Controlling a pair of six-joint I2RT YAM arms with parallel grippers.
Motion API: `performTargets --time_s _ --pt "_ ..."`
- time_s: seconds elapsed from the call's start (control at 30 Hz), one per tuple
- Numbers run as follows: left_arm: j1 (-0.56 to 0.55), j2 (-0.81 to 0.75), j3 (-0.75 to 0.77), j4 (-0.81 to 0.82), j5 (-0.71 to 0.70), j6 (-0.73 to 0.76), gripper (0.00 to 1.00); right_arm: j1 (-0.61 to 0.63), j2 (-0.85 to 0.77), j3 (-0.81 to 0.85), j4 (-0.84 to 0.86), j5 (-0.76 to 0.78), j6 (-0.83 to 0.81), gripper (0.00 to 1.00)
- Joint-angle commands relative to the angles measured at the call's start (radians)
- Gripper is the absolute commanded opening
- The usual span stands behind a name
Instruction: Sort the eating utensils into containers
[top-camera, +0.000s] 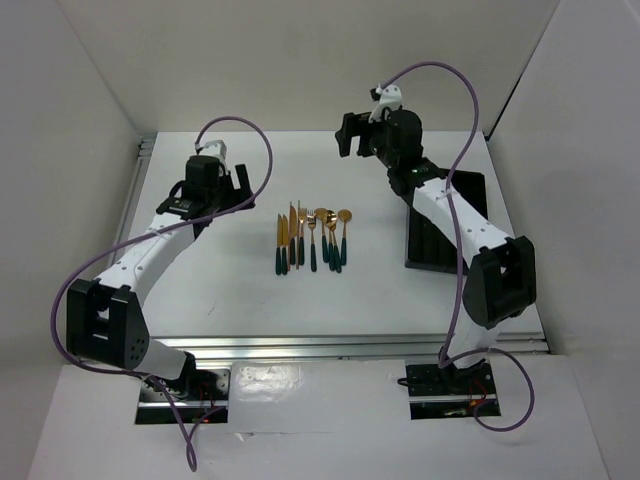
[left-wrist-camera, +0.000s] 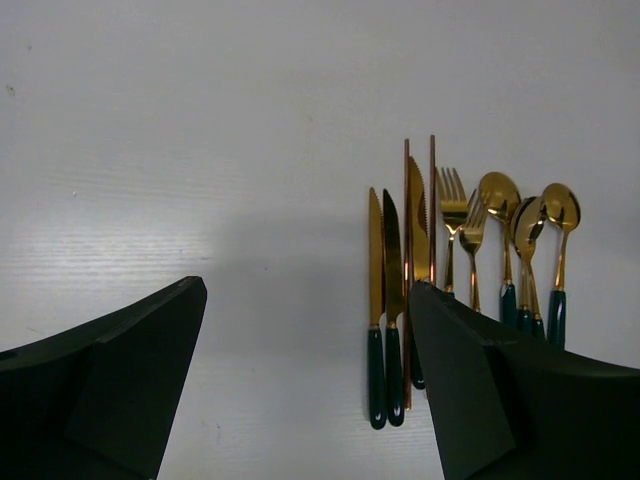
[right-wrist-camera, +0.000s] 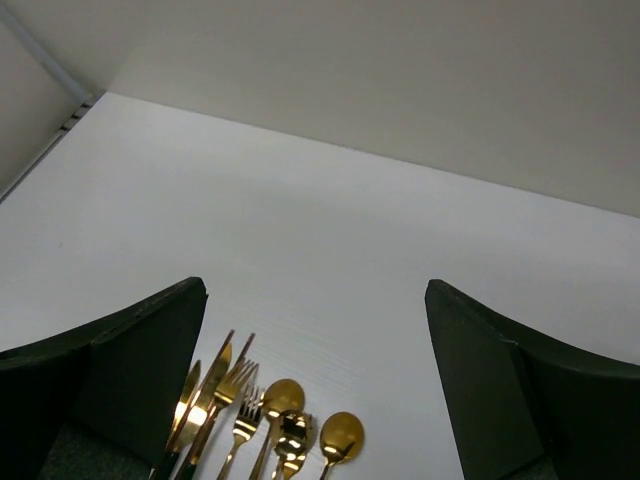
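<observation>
Left hand (top-camera: 215, 192) hangs left of the eating utensils (top-camera: 312, 240), which lie in 1 tight row mid-tabletop (top-camera: 250, 300). Right hand (top-camera: 347, 135) hangs beyond them, its arm crossing the black tray (top-camera: 428, 250) at the right, well apart from the row.

Left wrist: fingers (left-wrist-camera: 120, 370) spread wide, nothing between. Knives (left-wrist-camera: 376, 260), chopsticks (left-wrist-camera: 432, 200), forks (left-wrist-camera: 452, 195) and spoons (left-wrist-camera: 498, 195) lie side by side on the right.

Right wrist: the right hand is also spread wide and empty, with gold heads low between its fingers.
</observation>
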Motion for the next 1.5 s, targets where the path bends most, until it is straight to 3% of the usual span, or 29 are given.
performTargets --time_s 0.0,0.13,0.47,0.63,0.77,1.27,1.47 --pt "-0.004 -0.047 -0.031 0.017 -0.060 -0.010 0.97 0.038 0.037 0.032 -0.034 -0.088 0.054 0.98" --pt "-0.004 -0.056 -0.083 0.067 -0.082 -0.010 0.99 0.085 0.092 -0.015 -0.055 -0.088 0.091 0.92" --pt "0.060 -0.021 -0.150 0.109 -0.059 -0.033 0.99 0.127 0.173 -0.095 -0.130 -0.113 0.212 0.65" --pt "0.069 -0.012 -0.177 0.156 -0.050 -0.033 0.99 0.228 0.221 -0.057 -0.179 -0.001 0.202 0.62" --pt "0.079 -0.003 -0.200 0.179 -0.014 -0.042 0.99 0.237 0.272 -0.028 -0.236 0.036 0.223 0.56" --pt "0.088 0.045 -0.209 0.188 -0.042 -0.042 0.99 0.237 0.359 -0.028 -0.218 -0.039 0.263 0.41" --pt "0.088 0.054 -0.200 0.178 -0.042 -0.042 0.99 0.246 0.390 -0.018 -0.218 -0.039 0.272 0.41"
